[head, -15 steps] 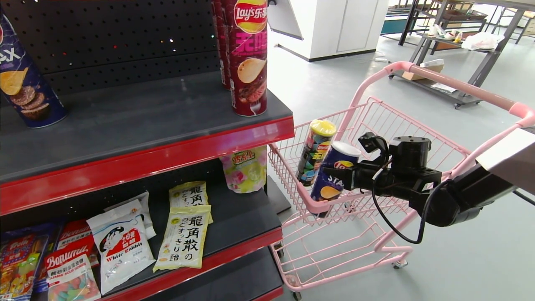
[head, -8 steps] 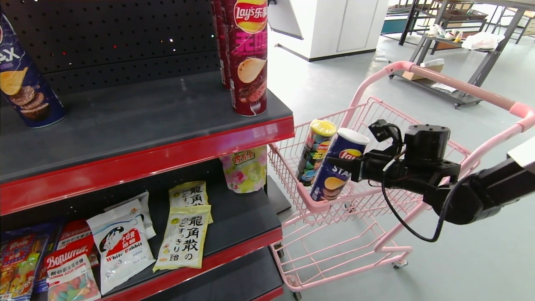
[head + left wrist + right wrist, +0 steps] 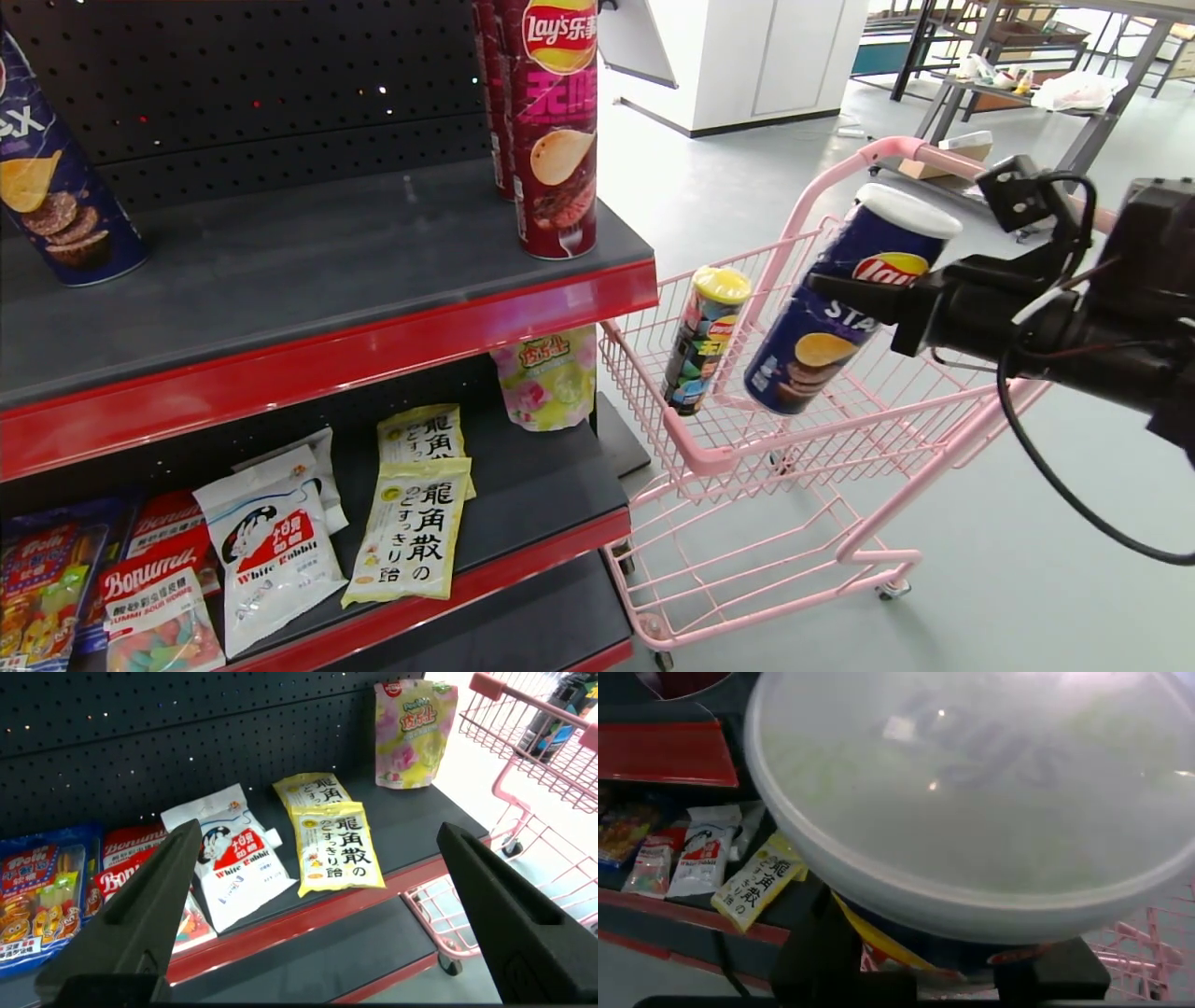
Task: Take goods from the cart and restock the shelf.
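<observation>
My right gripper is shut on a blue chip can with a white lid, held tilted above the pink cart. In the right wrist view the can's clear lid sits close before the camera, and the gripper's dark fingers clamp the can below it. A second can with a yellow lid stands in the cart's front corner. My left gripper is open in front of the lower shelf, facing the yellow candy bags. The upper shelf board lies left of the cart.
Tall red chip cans stand at the upper shelf's right end and a blue can at its left. Snack bags cover the lower shelf, and a pink-green bag stands at its back right. Metal racks stand behind the cart.
My right gripper has lifted the blue can up and to the right, out of the cart basket. The yellow-lidded can has stayed in place.
</observation>
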